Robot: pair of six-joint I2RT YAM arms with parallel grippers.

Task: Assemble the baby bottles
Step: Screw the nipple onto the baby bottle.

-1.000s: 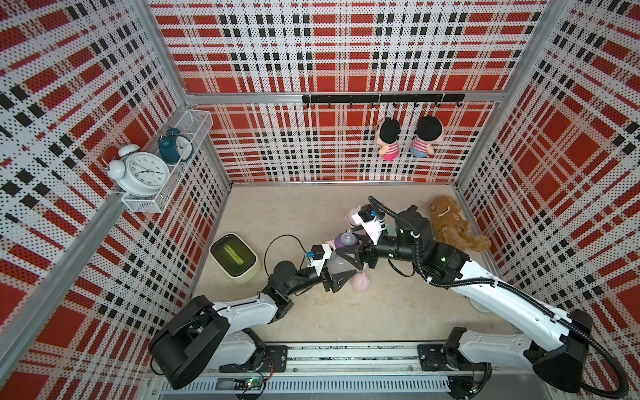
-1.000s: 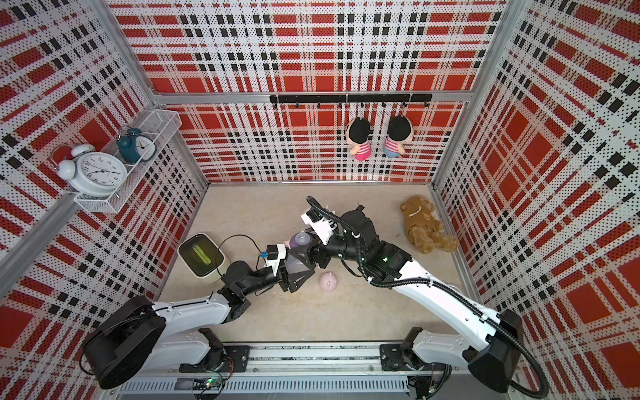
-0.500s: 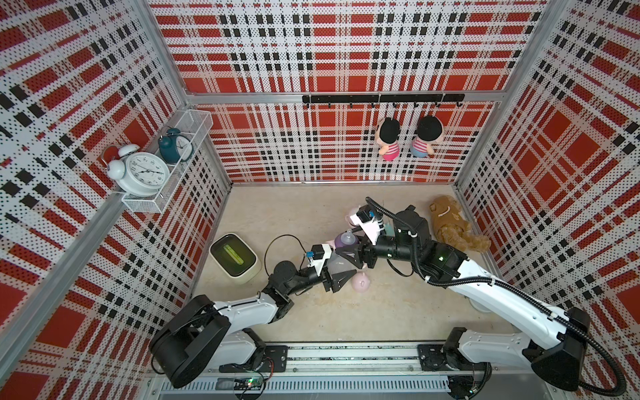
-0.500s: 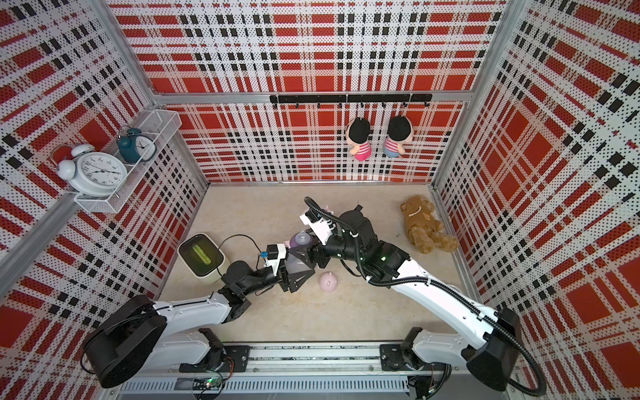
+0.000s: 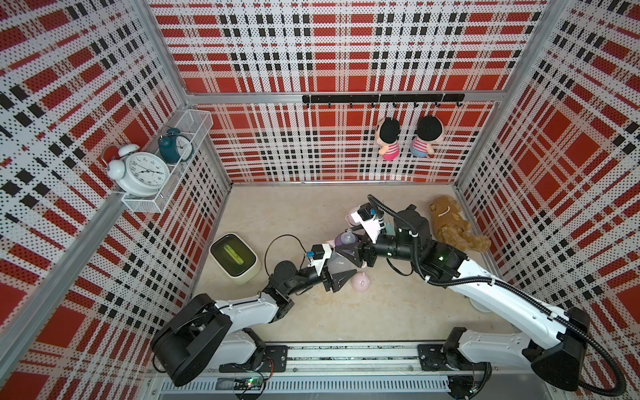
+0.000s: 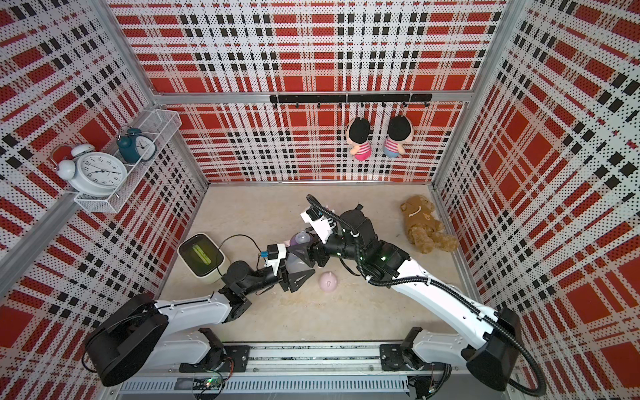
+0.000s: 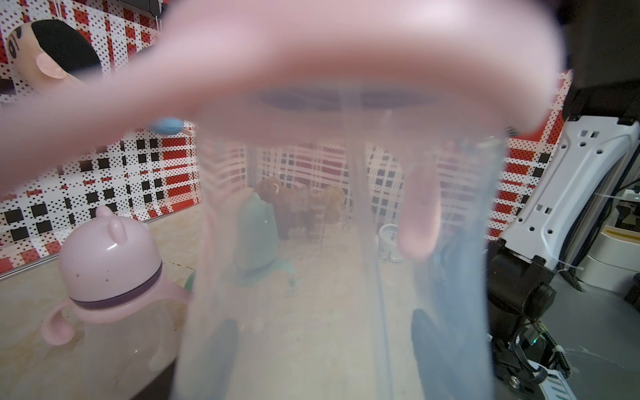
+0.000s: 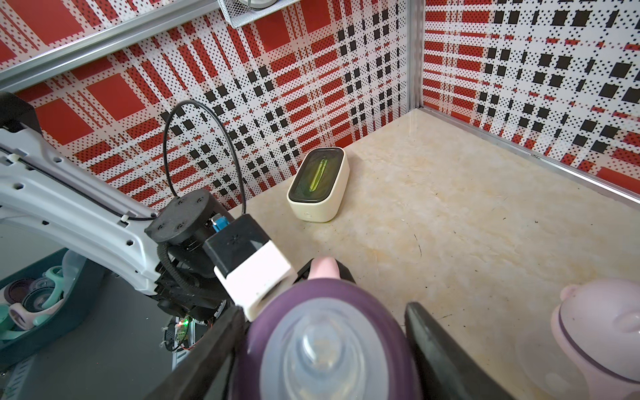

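My left gripper (image 5: pixel 341 273) (image 7: pixel 323 346) is shut on a clear bottle body (image 5: pixel 337 265) (image 6: pixel 297 261) that carries a pink handle ring (image 7: pixel 346 45). A purple collar with a clear nipple (image 5: pixel 344 239) (image 8: pixel 329 346) sits on top of that bottle. My right gripper (image 5: pixel 353 251) (image 8: pixel 325 346) is shut on the collar, one finger on each side. A pink baby bottle (image 5: pixel 360 282) (image 7: pixel 107 266) with its eared dome cap on stands on the floor beside them. A teal capped bottle (image 7: pixel 256 235) shows blurred through the clear body.
A cream box with a dark lid (image 5: pixel 235 258) stands near the left wall. A brown teddy (image 5: pixel 450 225) lies by the right wall. Two dolls (image 5: pixel 389 138) hang on the back wall, and clocks (image 5: pixel 142 171) sit on a wire shelf. A bin of loose parts (image 8: pixel 31 304) lies off the table.
The right gripper's jaws have drawn in onto the purple collar. The left arm and the bottle it holds have stayed where they were.
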